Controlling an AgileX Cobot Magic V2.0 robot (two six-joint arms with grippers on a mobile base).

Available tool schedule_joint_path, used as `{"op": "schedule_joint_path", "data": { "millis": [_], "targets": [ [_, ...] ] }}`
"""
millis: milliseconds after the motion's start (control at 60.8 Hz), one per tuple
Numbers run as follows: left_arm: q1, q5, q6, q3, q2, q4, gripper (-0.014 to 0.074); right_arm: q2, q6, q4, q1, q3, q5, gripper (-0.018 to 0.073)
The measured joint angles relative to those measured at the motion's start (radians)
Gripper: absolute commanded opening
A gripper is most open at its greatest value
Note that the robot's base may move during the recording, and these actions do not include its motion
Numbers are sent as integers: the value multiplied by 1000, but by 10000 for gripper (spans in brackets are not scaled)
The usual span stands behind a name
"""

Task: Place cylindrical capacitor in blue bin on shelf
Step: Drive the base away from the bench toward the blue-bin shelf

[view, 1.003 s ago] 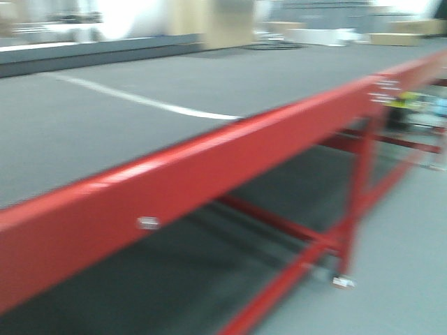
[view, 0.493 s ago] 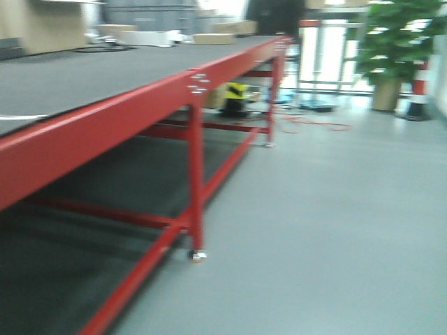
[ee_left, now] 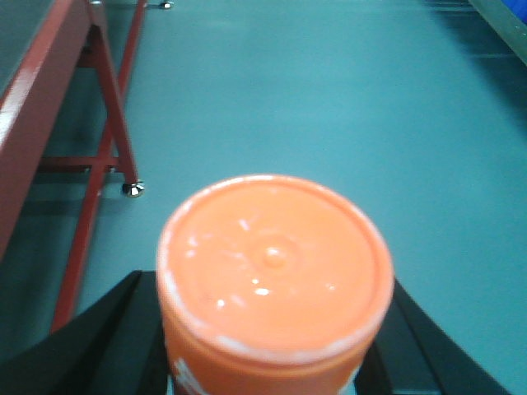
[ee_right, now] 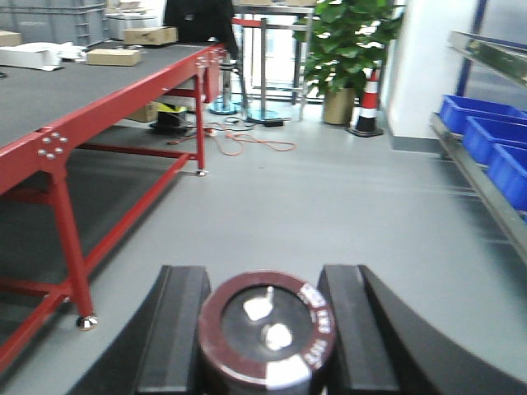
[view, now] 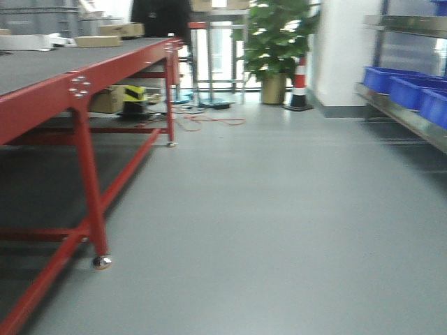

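The cylindrical capacitor [ee_right: 266, 327], dark brown with silvery terminals on its top, sits between the black fingers of my right gripper [ee_right: 265, 333], which is shut on it. My left gripper [ee_left: 272, 329] is shut on an orange cylinder [ee_left: 273, 263] with a round orange cap. The steel shelf [view: 412, 118] runs along the right wall, with blue bins [view: 412, 89] on its lower tier; in the right wrist view the shelf [ee_right: 486, 193] and the blue bins [ee_right: 486, 136] are ahead to the right, well apart from both grippers.
A long red-framed table [view: 84, 84] with a grey top stands on the left, boxes at its far end. A potted plant [view: 276, 42], a striped cone [view: 300, 84] and orange cable [view: 209, 120] lie ahead. Grey floor [view: 265, 209] stretches between table and shelf.
The front view has swung to the right: the red table has slid to the left of the frame, and the shelf with blue bins has come into view on the right.
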Motion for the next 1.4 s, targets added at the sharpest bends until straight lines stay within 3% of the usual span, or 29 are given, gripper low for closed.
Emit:
{"op": "schedule_joint_path", "data": {
  "millis": [1397],
  "targets": [
    [0, 2, 0, 0, -12, 0, -111, 0, 0, 0, 0, 0, 0, -162]
  ]
}}
